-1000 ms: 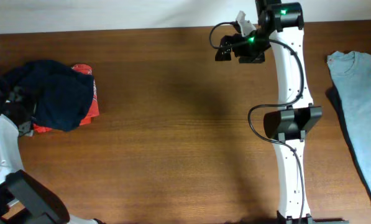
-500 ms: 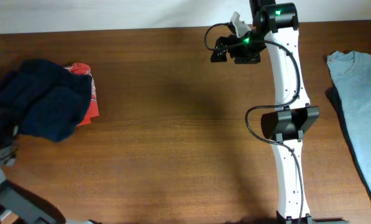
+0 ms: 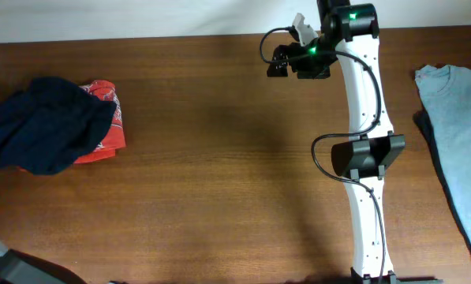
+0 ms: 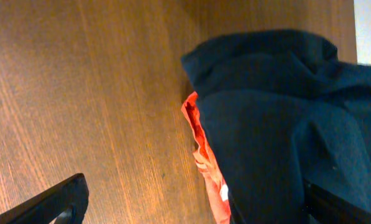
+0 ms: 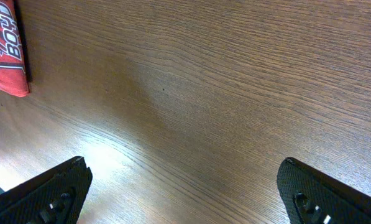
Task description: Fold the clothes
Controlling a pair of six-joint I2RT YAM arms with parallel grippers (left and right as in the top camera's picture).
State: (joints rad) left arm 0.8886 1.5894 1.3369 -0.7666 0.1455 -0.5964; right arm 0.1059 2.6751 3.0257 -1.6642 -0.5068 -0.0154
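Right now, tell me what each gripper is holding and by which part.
Nothing is held. The left gripper is open, fingers spread wide above the navy garment, not closed on it. The right gripper is open above the table.

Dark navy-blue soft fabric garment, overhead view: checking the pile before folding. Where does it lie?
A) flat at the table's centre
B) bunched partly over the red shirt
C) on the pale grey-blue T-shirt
B: the dark navy-blue soft fabric garment is heaped over part of the red shirt with white lettering.
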